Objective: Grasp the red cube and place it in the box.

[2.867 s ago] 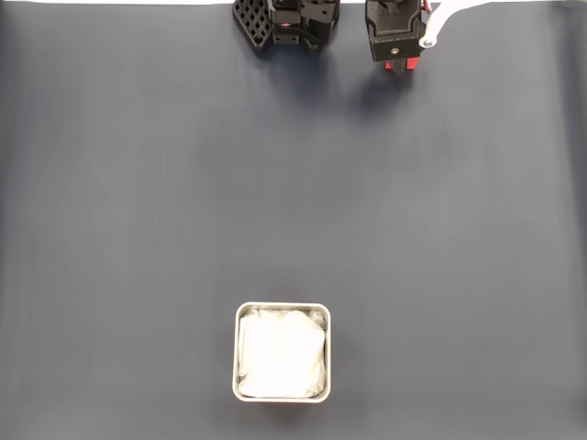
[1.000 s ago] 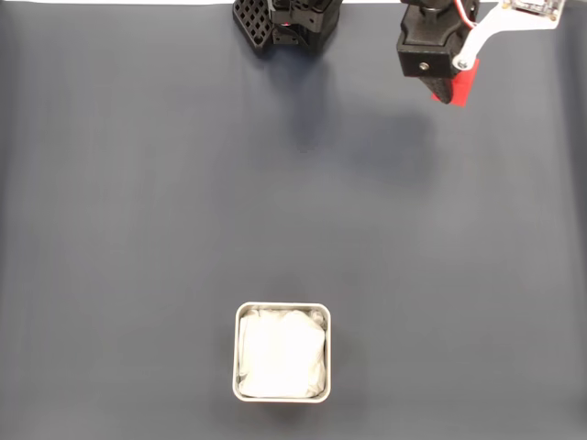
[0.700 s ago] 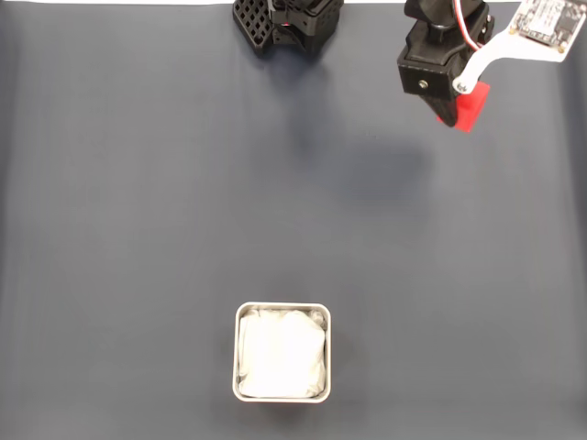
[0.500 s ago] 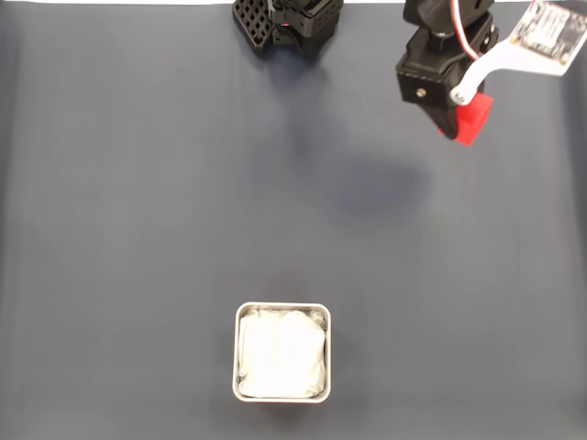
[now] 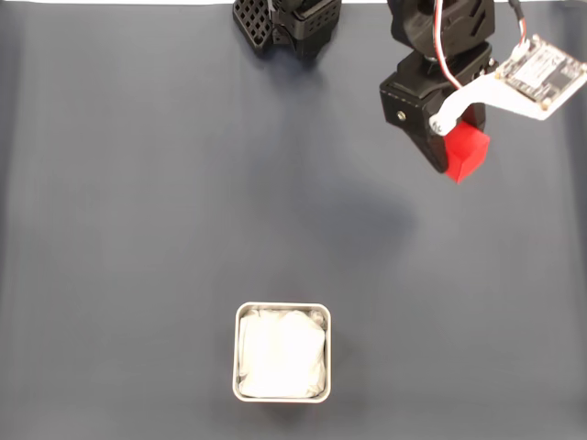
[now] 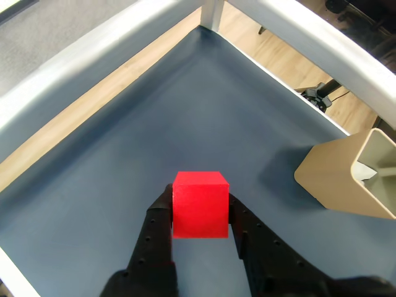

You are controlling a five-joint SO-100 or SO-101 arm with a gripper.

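Note:
The red cube (image 5: 463, 151) hangs in the air over the dark mat, at the upper right of the fixed view. My gripper (image 5: 451, 156) is shut on it, one black finger pressed on each side. From the wrist camera the red cube (image 6: 199, 204) sits squarely between the two black fingers (image 6: 158, 229), well above the mat. The box (image 5: 282, 352), a small white-rimmed square tray lined with white paper, rests on the mat near the bottom centre of the fixed view, far below and to the left of the cube.
The arm's black base (image 5: 289, 23) stands at the top edge of the mat. A white circuit board (image 5: 541, 78) on a white bracket juts out beside the gripper. A tan open container (image 6: 356, 176) stands at the right. White rails (image 6: 93, 52) border the mat.
The gripper has lifted the red cube off the mat at the top edge and carried it downward in the fixed view, toward the middle, rising so arm and cube look larger.

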